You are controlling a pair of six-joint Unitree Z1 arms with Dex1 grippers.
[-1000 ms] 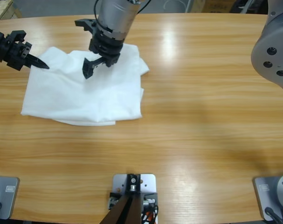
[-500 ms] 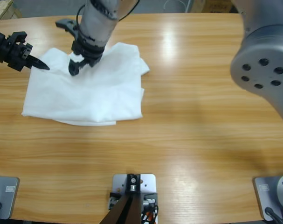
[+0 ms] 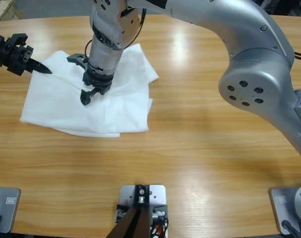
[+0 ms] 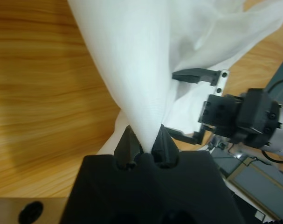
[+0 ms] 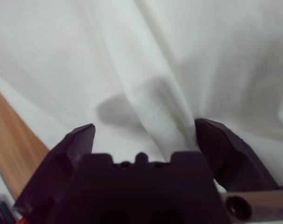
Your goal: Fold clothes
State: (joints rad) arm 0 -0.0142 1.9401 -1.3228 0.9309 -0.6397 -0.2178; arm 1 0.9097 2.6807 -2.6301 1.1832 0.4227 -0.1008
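Since a second ago my right claw (image 3: 87, 95) has swung from the upper middle of the plain white short-sleeved T-shirt of thin soft fabric (image 3: 115, 106) out toward its left part and then down a little, and the big silver elbow has come further into the high view. Now I see that claw hanging over the cloth with its two black jaws spread wide, a raised fold of fabric running between them in the right wrist view, nothing gripped. My left claw (image 4: 143, 147) sits at the shirt's upper left corner, jaws pinched tight on a gathered point of cloth that fans out away from it. Crumpled and partly folded, the shirt lies on the left half of the long wooden surface (image 3: 214, 148), its lower edge doubled over
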